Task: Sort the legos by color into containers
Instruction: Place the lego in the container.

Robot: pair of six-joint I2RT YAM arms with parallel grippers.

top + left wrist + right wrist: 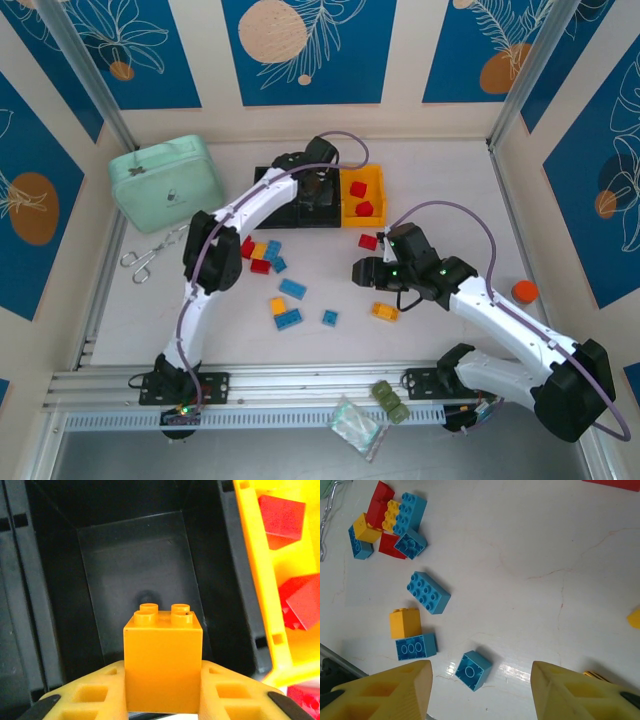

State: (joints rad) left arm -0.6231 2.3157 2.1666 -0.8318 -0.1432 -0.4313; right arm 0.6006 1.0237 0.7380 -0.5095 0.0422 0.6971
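My left gripper (163,682) is shut on a yellow-orange lego (163,662), held with its studs facing sideways over the middle black bin (135,565). In the top view the left gripper (318,186) hangs over the row of containers. The orange-yellow bin (376,186) at the right holds two red legos (282,517). My right gripper (480,690) is open above the table, a small blue lego (474,670) lying upside down between its fingers. Beyond it are a long blue lego (429,592), a yellow one (405,622) and a mixed pile (262,252). A red lego (368,241) and a yellow one (385,311) lie near the right gripper (362,272).
A mint-green case (165,180) stands at the back left with metal clips (150,255) in front of it. A round orange-red cap (524,291) sits at the right. An olive-green lump (390,398) and a clear bag (355,425) rest on the front rail.
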